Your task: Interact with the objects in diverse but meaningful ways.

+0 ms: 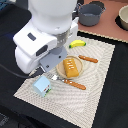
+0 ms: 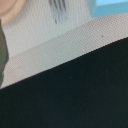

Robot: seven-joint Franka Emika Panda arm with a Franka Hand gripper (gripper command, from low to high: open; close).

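End effector hidden behind the arm body in the exterior view, absent from the wrist view; spread cannot be told. Pale blue carton (image 1: 42,86) lies on the woven mat (image 1: 102,70), just below the arm. Banana (image 1: 77,44) sits farther off.

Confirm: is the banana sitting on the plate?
No. The banana lies on the placemat, apart from the plate, which holds a yellow-orange slab.

Bulky white arm (image 1: 42,30), grey underside plate.
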